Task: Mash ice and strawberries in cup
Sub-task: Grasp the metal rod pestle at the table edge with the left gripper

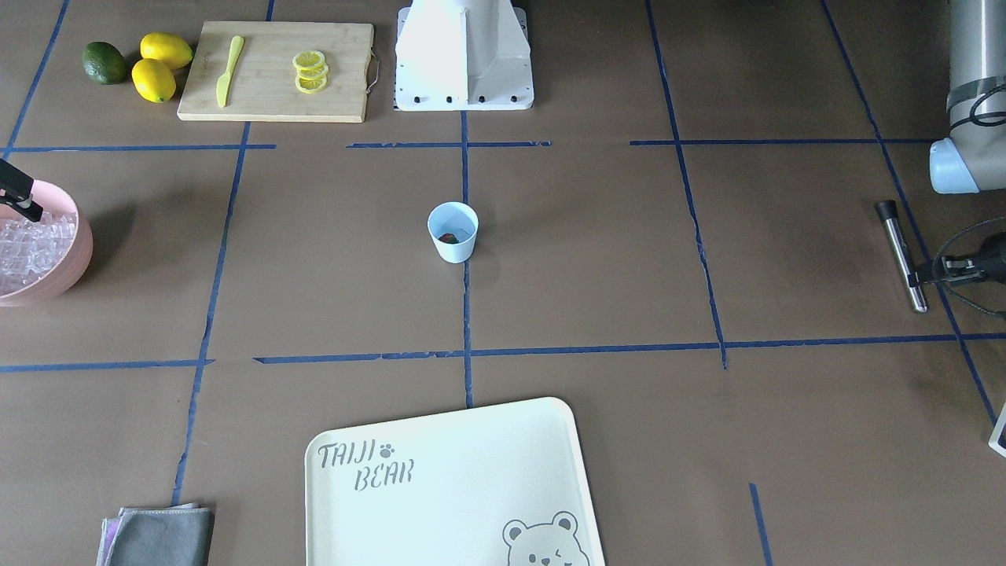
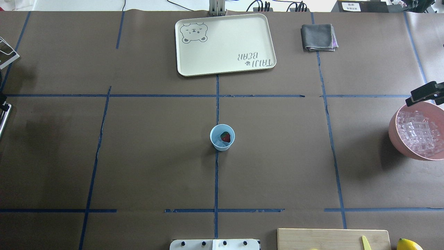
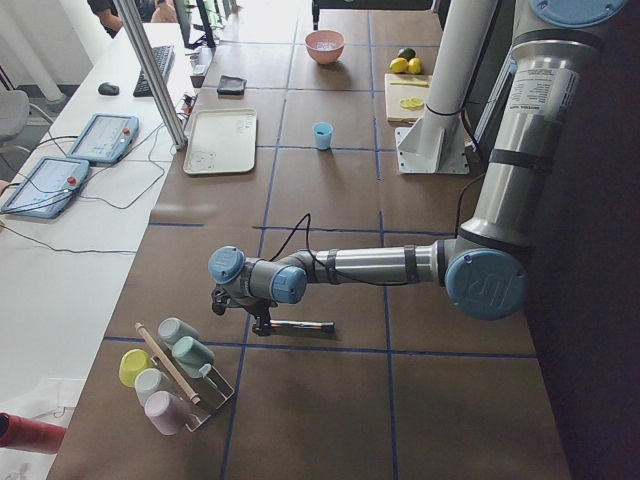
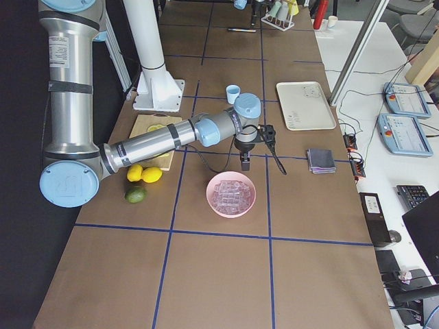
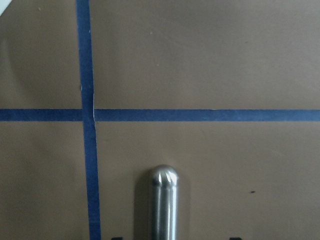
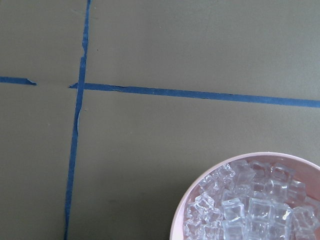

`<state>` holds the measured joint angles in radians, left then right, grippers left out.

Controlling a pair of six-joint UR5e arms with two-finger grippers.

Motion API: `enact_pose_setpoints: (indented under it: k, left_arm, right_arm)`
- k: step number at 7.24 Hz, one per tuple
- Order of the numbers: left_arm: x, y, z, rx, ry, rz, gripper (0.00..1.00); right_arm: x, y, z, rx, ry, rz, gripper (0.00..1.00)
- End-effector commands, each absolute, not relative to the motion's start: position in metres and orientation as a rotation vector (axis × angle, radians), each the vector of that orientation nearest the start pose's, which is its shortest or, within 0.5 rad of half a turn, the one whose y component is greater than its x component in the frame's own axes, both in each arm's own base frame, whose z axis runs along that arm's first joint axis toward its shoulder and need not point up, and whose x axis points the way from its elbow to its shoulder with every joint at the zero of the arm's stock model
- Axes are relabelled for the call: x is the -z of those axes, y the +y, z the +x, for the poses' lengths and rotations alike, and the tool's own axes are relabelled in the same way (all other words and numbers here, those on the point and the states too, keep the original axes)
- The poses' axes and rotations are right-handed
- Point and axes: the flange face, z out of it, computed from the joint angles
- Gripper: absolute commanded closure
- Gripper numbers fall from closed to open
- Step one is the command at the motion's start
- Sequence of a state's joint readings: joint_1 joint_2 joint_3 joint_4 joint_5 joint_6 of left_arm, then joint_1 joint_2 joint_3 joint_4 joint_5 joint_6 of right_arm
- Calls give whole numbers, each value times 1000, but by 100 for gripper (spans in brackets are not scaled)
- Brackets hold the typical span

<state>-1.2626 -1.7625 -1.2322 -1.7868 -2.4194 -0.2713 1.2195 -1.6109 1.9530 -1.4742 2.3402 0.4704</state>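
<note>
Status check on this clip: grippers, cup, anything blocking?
Left gripper open astride steel muddler; right gripper at pink bowl of ice, open. Strawberry in cup, looks whole. Nothing beside cup.

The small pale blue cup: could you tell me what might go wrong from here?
The pale blue tapered cup, with the red strawberry inside, stands free and unheld, so mashing could tip it. The smooth steel muddler rod lies flat under the open left end effector; it might roll when gripped. The clear ice cubes fill the pink bowl; grabbing some could scatter others.
</note>
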Motion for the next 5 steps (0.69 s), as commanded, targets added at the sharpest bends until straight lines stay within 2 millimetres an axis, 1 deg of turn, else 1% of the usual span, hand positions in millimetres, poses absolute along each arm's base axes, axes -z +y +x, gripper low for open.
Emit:
enact_pose_setpoints:
  k: [1, 3, 5]
  left_arm:
    - [-704, -559, 121, -62, 831, -202, 23]
    - [-705, -552, 151, -99, 826, -230, 23]
    - [-709, -550, 152, -104, 822, -233, 23]
  right_arm:
    - [-478, -466, -103, 60, -860, 81, 0]
    - [-479, -466, -103, 59, -859, 79, 0]
    - [-479, -466, -103, 59, -859, 79, 0]
